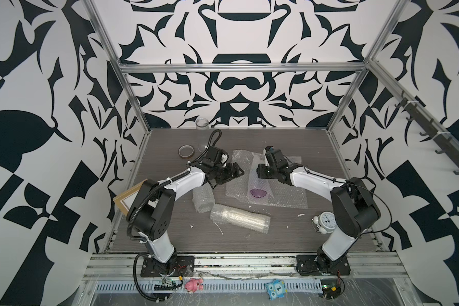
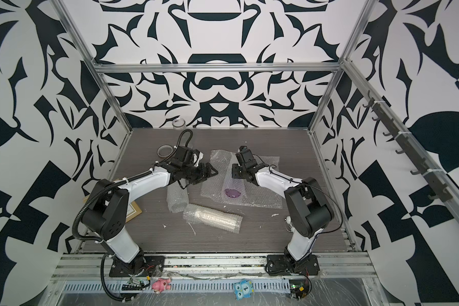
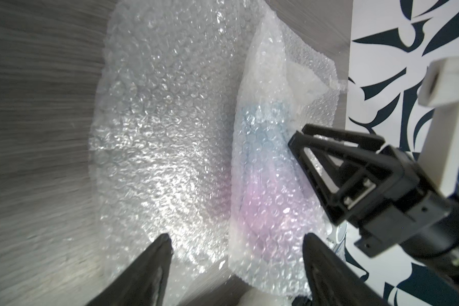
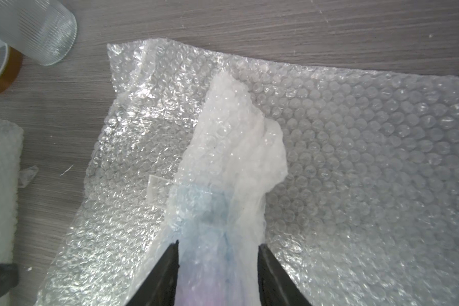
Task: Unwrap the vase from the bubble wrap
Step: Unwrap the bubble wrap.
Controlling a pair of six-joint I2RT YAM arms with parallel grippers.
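Where the two arms meet over the middle of the grey table (image 1: 276, 238), item one: bubble wrap (image 1: 284, 197), clear sheets lying flat and overlapping. Item two: vase (image 1: 260, 192), purple at the mouth and blue further along, lying on its side on those sheets with a further layer of wrap around its body. Only the frilled mouth shows plainly, turned toward the robot's side of the table. Right gripper (image 4: 219, 243): jaws set on either side of the wrapped body at its blue part, open just above the plastic, so not clamped on the vase. Left gripper (image 3: 236, 238): jaws apart, nothing between them, hanging over the flat sheet just beside the bundle, facing the right one. Other stock: short roll (image 1: 203, 199) of wrap below the left forearm; long roll (image 1: 240, 217) nearer the front, lying crosswise. Glass jar (image 1: 202, 126), upright at the far edge; tape ring (image 1: 186, 151) near it. Alarm clock (image 1: 326, 220) beside the right arm; picture frame (image 1: 129, 198) at the left edge, partly hidden by the left arm.
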